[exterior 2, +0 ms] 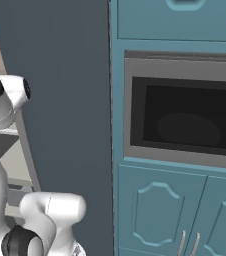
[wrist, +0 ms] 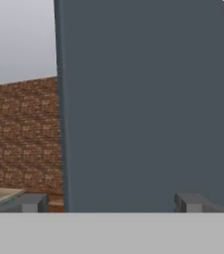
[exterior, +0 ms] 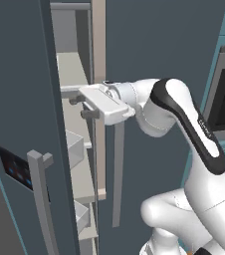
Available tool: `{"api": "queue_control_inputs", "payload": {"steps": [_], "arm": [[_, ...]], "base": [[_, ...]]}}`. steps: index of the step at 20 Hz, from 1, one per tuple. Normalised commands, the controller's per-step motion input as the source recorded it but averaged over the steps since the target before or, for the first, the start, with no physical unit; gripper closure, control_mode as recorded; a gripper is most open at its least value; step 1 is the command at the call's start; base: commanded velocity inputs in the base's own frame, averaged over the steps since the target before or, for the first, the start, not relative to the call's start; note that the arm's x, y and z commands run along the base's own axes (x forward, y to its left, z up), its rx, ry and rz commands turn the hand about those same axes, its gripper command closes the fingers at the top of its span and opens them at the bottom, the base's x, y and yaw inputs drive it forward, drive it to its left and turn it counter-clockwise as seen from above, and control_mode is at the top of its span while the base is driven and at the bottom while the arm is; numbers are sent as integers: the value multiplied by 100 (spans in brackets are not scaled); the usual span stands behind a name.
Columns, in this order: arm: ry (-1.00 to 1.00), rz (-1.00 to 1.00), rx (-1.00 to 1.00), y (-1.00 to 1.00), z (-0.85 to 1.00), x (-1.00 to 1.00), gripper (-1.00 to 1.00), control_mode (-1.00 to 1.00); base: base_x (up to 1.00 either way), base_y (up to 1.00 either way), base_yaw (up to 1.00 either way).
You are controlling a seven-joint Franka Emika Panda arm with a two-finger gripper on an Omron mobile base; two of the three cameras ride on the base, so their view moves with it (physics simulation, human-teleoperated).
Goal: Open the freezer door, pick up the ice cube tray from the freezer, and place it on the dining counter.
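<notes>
The freezer door (exterior: 20, 124) is swung ajar. The gripper (exterior: 80, 107) is spread open beside its inner edge, with nothing held. Shelves of the freezer (exterior: 77, 149) are largely hidden by the door.

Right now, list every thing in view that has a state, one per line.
freezer door: partly open, swung outward.
freezer: interior exposed, shelves and bins visible.
gripper: open, fingers at the inner edge of the freezer door.
plain fridge door: closed.
oven: door closed, dark inside.
lower cabinet doors: closed.

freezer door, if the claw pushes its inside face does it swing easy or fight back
The freezer door already stands partly open, so it probably swings on its hinge. Tall and rigid-looking: likely heavy, no flex. Its flat face may let the claw slide.
</notes>
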Motion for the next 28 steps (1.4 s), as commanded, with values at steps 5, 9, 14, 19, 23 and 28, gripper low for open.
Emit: {"api": "queue_control_inputs", "payload": {"steps": [5, 9, 14, 19, 23, 28], "arm": [[0, 0, -1, 41, -17, 16, -100, -100], [-1, 0, -1, 62, -3, 0, -100, -100], [0, 0, 0, 59, 0, 0, -100, -100], [0, 0, 0, 52, 0, -4, -100, -100], [0, 0, 0, 44, 0, -56, -100, -100], [-4, -5, -2, 42, 0, -70, -100, -100]], "base": [[0, 0, 0], [0, 0, 0], [0, 0, 0], [0, 0, 0], [0, 0, 0], [0, 0, 0]]}}
